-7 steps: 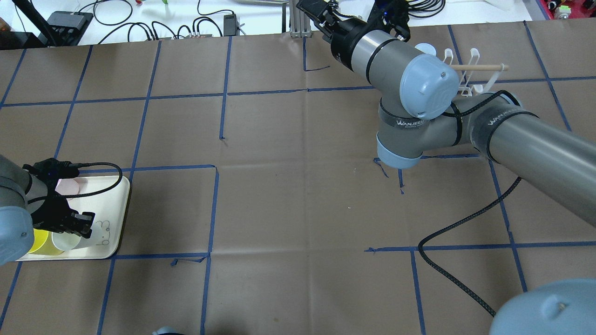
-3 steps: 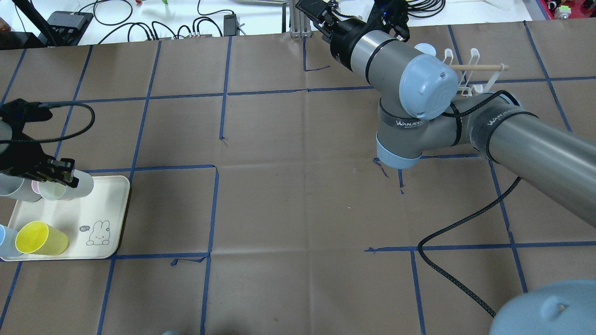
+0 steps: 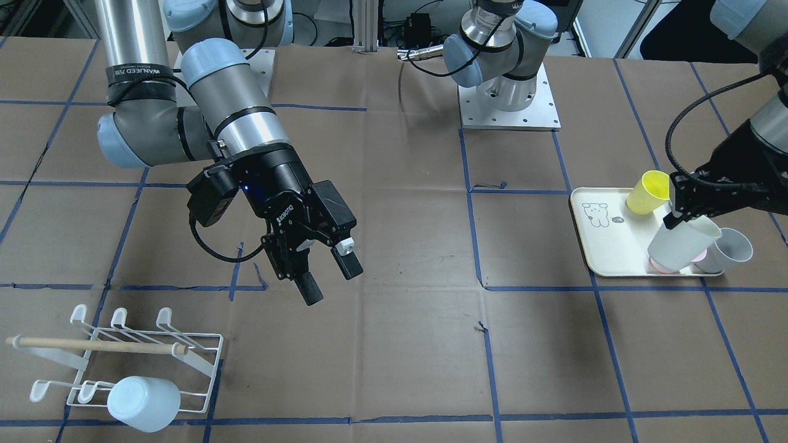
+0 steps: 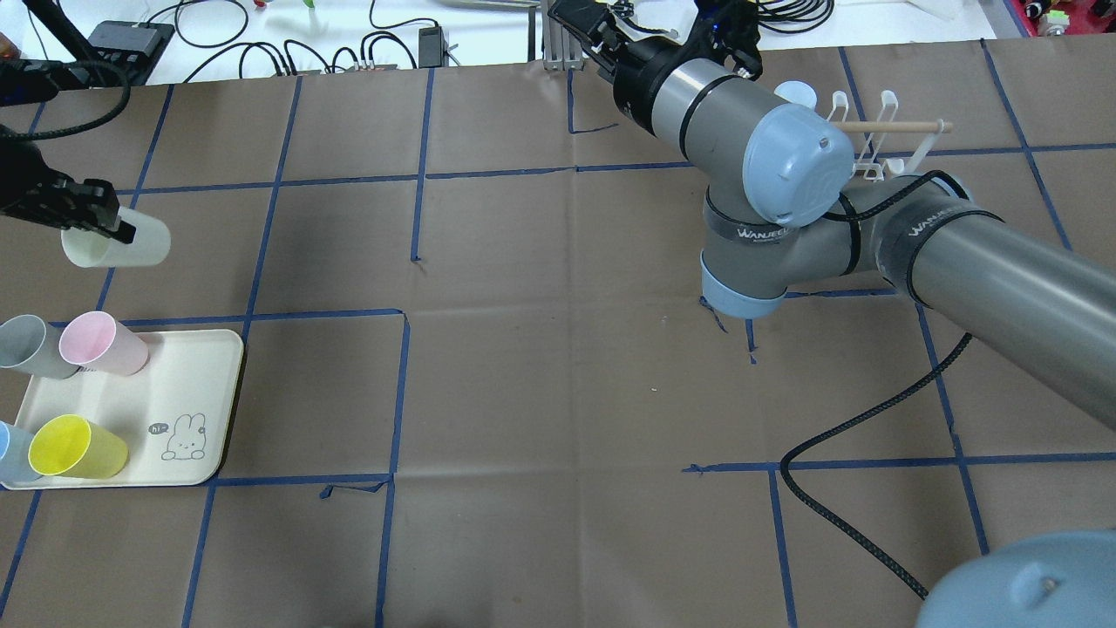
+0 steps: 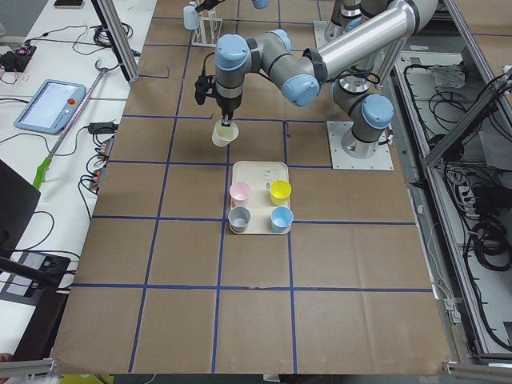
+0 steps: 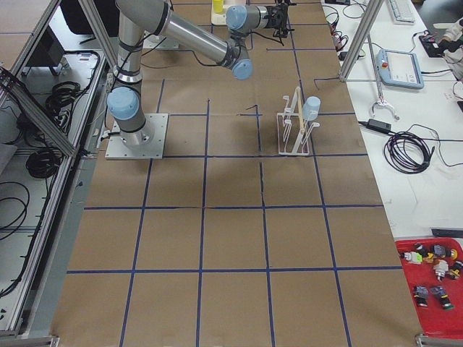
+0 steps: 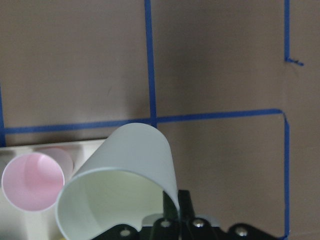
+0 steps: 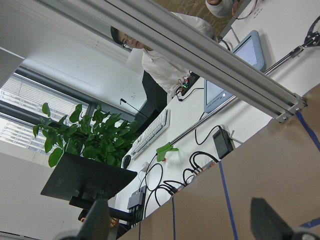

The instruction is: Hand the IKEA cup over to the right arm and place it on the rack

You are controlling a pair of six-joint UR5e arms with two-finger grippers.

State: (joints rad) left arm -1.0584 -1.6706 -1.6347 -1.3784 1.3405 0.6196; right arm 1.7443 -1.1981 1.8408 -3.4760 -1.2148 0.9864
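From above, the left gripper [image 4: 106,216] has lifted the pale green cup [image 4: 126,247] off the cream tray [image 4: 218,384], where it sat a second ago. So the pick-up looks done, and I think the hand-over comes next. The cup hangs upright with its rim pinched tight in the gripper. It is up over the table, past the tray.

From the front, the right gripper [image 3: 329,278] has its fingers spread wide with nothing in them. It is well apart from the cup. The rack [image 3: 92,345] has one blue cup [image 3: 144,403] on it.

From the left wrist, a finger [image 7: 175,205] presses on the cup's wall. The pink cup [image 7: 32,182] sits on the tray beside it.
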